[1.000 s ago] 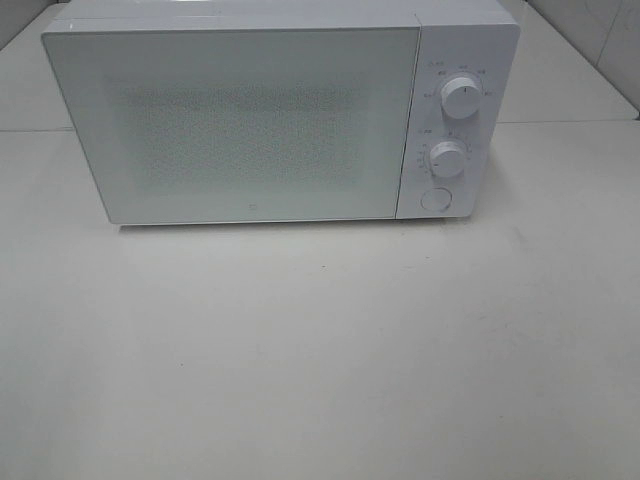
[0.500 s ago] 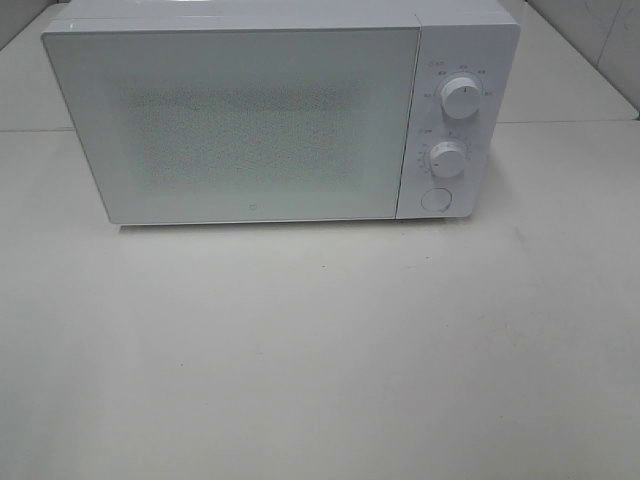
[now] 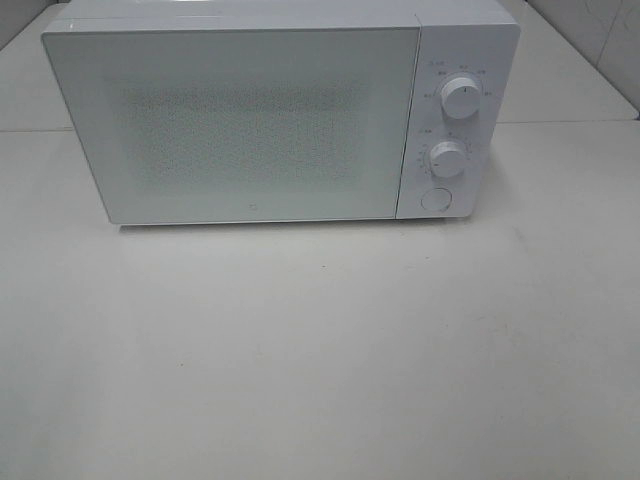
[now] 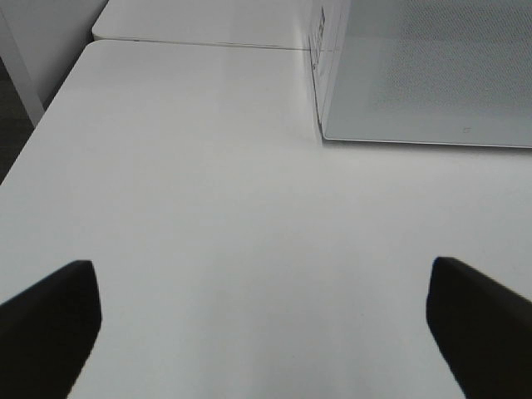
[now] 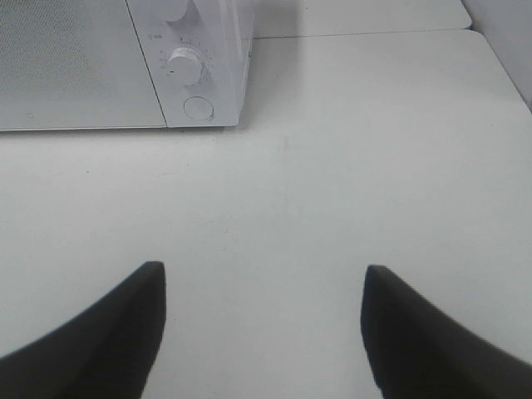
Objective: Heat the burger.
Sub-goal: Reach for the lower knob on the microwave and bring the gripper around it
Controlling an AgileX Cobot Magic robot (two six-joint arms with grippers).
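The burger is out of view. A white microwave (image 3: 250, 120) stands at the back of the table with its door shut; nothing shows through the frosted mesh window. It also shows in the left wrist view (image 4: 432, 66) and the right wrist view (image 5: 75, 58). My left gripper (image 4: 262, 332) is open and empty over bare table, in front of the microwave's left corner. My right gripper (image 5: 262, 332) is open and empty, in front of the control panel. Neither gripper shows in the exterior high view.
The microwave's panel has an upper knob (image 3: 460, 96), a lower knob (image 3: 448, 158) and a round button (image 3: 435, 199). The white table (image 3: 320, 350) stretches in front. A table seam runs behind the microwave.
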